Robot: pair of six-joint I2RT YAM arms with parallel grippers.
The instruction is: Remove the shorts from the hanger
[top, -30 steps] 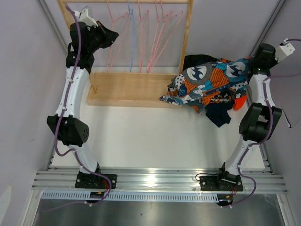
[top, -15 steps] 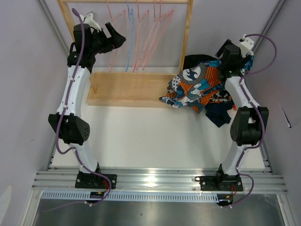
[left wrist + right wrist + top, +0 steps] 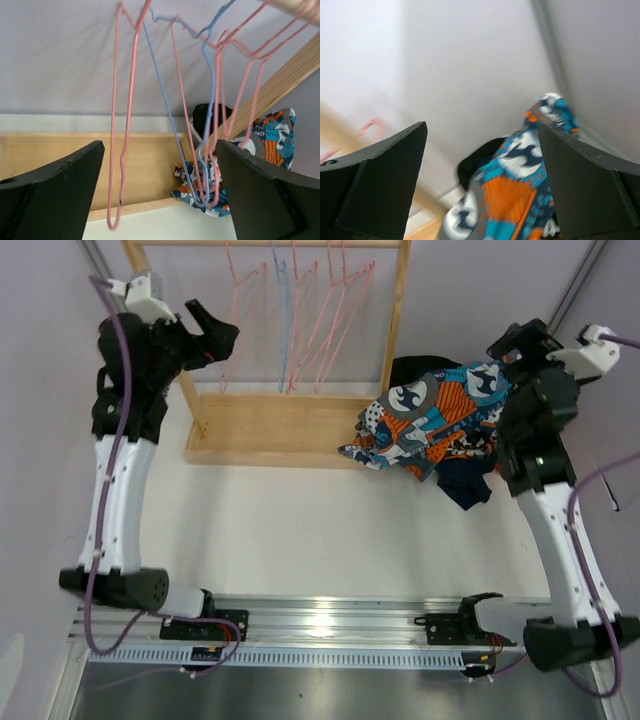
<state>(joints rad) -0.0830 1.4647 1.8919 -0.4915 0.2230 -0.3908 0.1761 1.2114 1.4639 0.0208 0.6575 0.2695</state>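
Observation:
The shorts lie in a heap on the table right of the rack, off the hangers. A teal-orange-white print pair (image 3: 430, 415) is on top, with black (image 3: 415, 368) behind and navy (image 3: 465, 485) in front. Several bare pink hangers (image 3: 330, 320) and a blue one (image 3: 280, 320) hang on the rack. My left gripper (image 3: 216, 330) is open beside the leftmost pink hanger (image 3: 122, 125), with the blue hanger (image 3: 210, 100) and the heap (image 3: 272, 137) beyond. My right gripper (image 3: 512, 340) is open above the heap's right end, holding nothing, over the print pair (image 3: 520, 195) and the black pair (image 3: 477, 162).
The wooden rack has a flat base board (image 3: 270, 430), an upright post (image 3: 398, 320) right next to the heap and a top rail (image 3: 300, 6). Grey walls stand close on both sides. A metal rail (image 3: 330, 620) carries the arm bases at the near edge.
Both arms have risen. The left gripper drew back left from the hangers. The right gripper swung in from the far right wall over the heap's right end.

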